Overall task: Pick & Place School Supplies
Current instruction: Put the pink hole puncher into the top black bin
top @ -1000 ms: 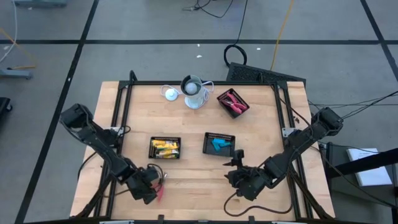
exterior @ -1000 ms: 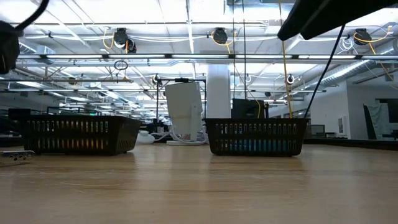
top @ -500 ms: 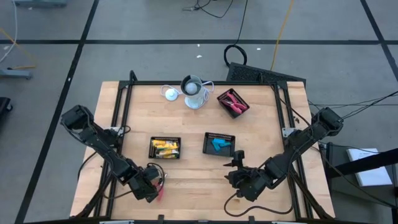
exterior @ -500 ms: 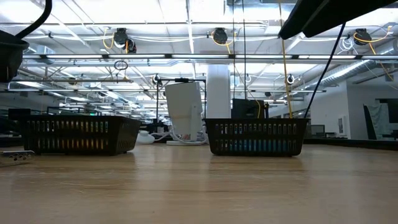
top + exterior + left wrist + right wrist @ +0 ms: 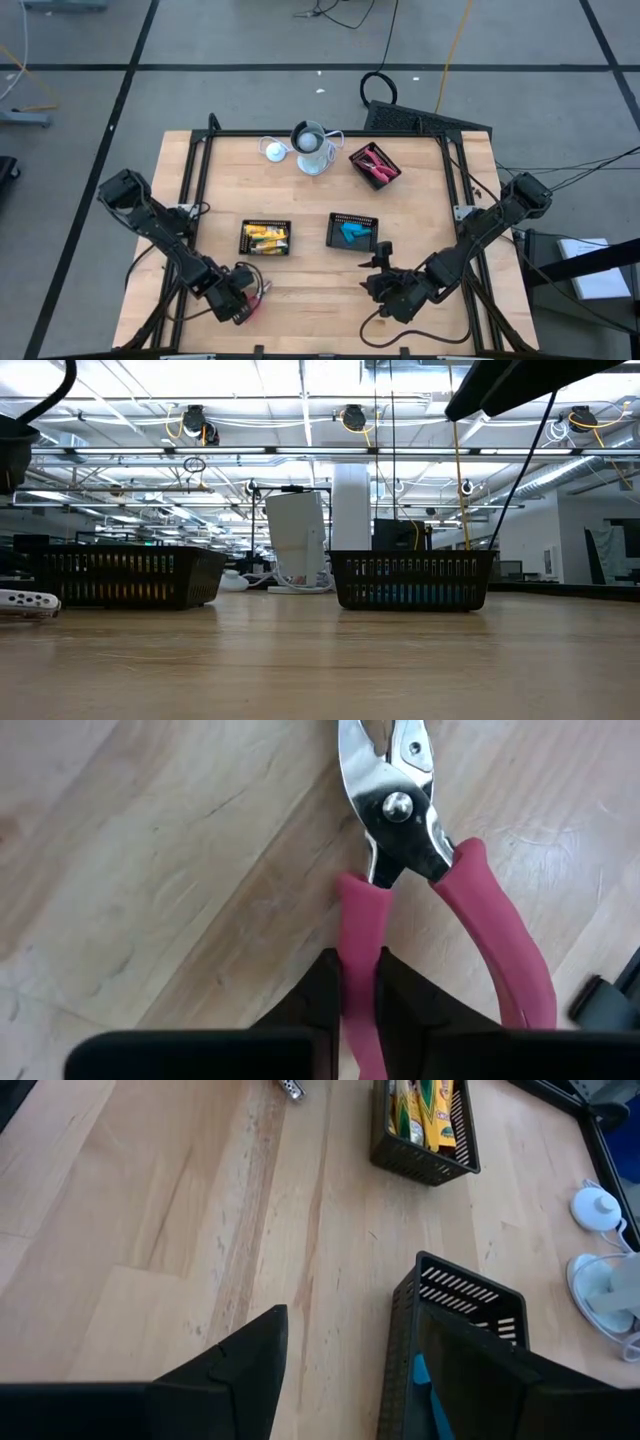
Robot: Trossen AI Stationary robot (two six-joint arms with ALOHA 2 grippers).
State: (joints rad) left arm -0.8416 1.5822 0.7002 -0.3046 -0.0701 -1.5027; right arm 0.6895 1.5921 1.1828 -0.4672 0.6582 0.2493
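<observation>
Table [image 5: 320, 215] first: light wood, no readable text or labels on anything in view. Three black mesh trays sit on it. Yellow-and-black pieces [image 5: 265, 238] fill the tray [image 5: 265, 226] just ahead of the left gripper; light-blue pieces [image 5: 353, 233] lie in the tray [image 5: 352, 219] just ahead of the right gripper; more red-handled pliers [image 5: 375, 165] lie in the far tray [image 5: 388, 159]. Pale grey cup [image 5: 311, 148] and white disc [image 5: 273, 150] stand at the far edge, well apart from both grippers.

Left gripper [image 5: 358, 982] at the near left edge, fingers [image 5: 322, 982] closed onto one red handle of the pliers [image 5: 400, 870]; second handle sits free beside the fingers. Plier jaws point away from the gripper, close over the wood; cannot tell if touching.

Right gripper [image 5: 350, 1350] raised at the near edge, fingers spread wide, holding nothing, one finger over the blue tray's rim.
</observation>
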